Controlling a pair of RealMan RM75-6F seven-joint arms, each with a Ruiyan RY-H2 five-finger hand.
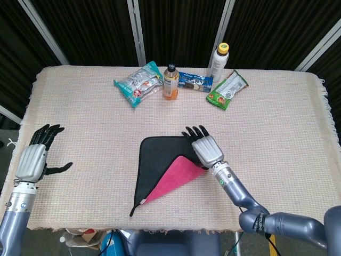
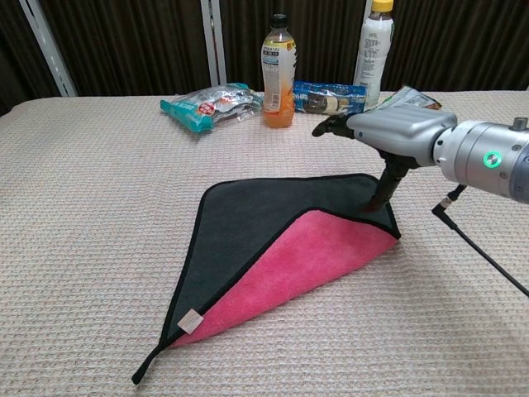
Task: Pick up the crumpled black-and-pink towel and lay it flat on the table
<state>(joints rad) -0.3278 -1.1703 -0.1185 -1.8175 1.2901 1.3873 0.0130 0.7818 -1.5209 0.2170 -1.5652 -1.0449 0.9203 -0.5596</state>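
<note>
The black-and-pink towel (image 1: 159,156) (image 2: 269,222) lies near the table's front edge. It is mostly spread, with its near right corner folded over so a pink triangle (image 1: 177,178) (image 2: 307,263) shows. My right hand (image 1: 205,150) (image 2: 388,131) hovers over the towel's right corner with its fingers stretched out flat. Its thumb points down and touches the black cloth by the fold. It grips nothing. My left hand (image 1: 33,160) is open above the table's left edge, far from the towel, and shows only in the head view.
Along the far edge stand an orange drink bottle (image 1: 170,82) (image 2: 278,73) and a white bottle (image 1: 218,62) (image 2: 374,51). Beside them lie a teal snack bag (image 1: 138,84) (image 2: 208,106), a blue packet (image 1: 195,82) (image 2: 330,98) and a green packet (image 1: 228,89) (image 2: 388,112).
</note>
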